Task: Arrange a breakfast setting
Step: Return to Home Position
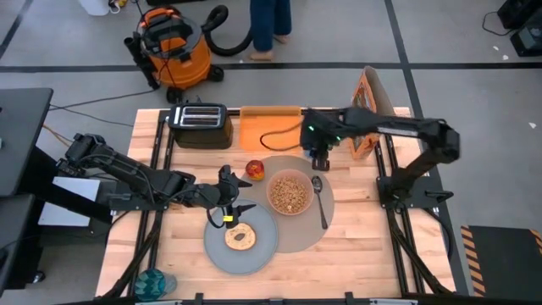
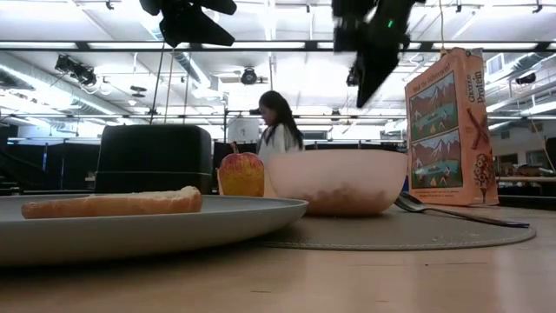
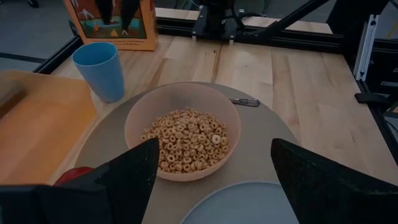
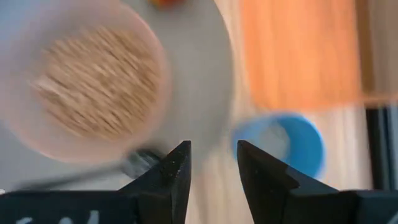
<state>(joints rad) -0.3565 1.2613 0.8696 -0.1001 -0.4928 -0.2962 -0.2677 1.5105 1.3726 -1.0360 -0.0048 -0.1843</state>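
Note:
A browned bagel [image 1: 241,237] lies on a grey plate [image 1: 264,251] that overlaps the near left of the round grey-brown placemat [image 1: 298,237]. A pink bowl [image 1: 290,193] of cereal and a metal spoon [image 1: 319,199] lie on the mat, with a red apple [image 1: 256,169] at its far left edge. The blue cup [image 3: 99,68] stands on the table beyond the mat. My left gripper [image 1: 232,207] hangs open and empty above the plate's far left rim. My right gripper [image 4: 213,165] hovers partly open and empty above the mat's far edge, beside the cup [image 4: 283,146].
A black toaster [image 1: 201,125], an orange cutting board [image 1: 271,127] and a cereal box [image 1: 368,102] stand along the table's far side. A teal object [image 1: 154,284] lies at the near left corner. A person stands in the room behind [image 2: 280,126].

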